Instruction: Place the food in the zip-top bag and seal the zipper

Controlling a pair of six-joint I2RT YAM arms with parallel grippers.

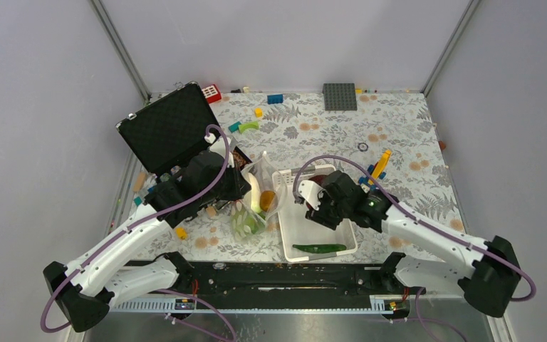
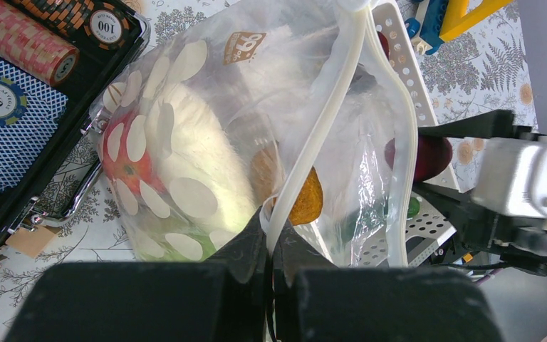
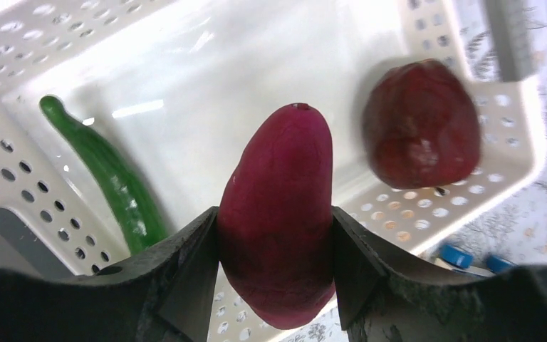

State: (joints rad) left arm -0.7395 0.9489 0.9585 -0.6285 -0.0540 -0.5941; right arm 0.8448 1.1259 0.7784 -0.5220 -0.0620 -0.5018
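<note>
Over the white slotted plastic basket point(image 3: 185, 78), the right gripper point(image 3: 274, 217) clamps both fingers against the sides of a purple oblong toy sweet potato point(image 3: 278, 164). Inside that basket, a long green toy pepper point(image 3: 110, 174) lies along one wall and a dark-red bulb point(image 3: 420, 125) sits in a corner. Just beside the basket's left wall is the clear floppy zip-top bag point(image 2: 206, 92), its mouth open. The left gripper point(image 2: 271, 246) is pinched tight on its whitish zipper strip point(image 2: 327, 128). Through the plastic show a white radish point(image 2: 192, 142), a red tomato point(image 2: 117, 160) and a brown oval point(image 2: 305, 199). An open black case point(image 1: 167, 128) holding rolls of poker chips point(image 2: 21, 43) lies on the bag's side away from the basket.
</note>
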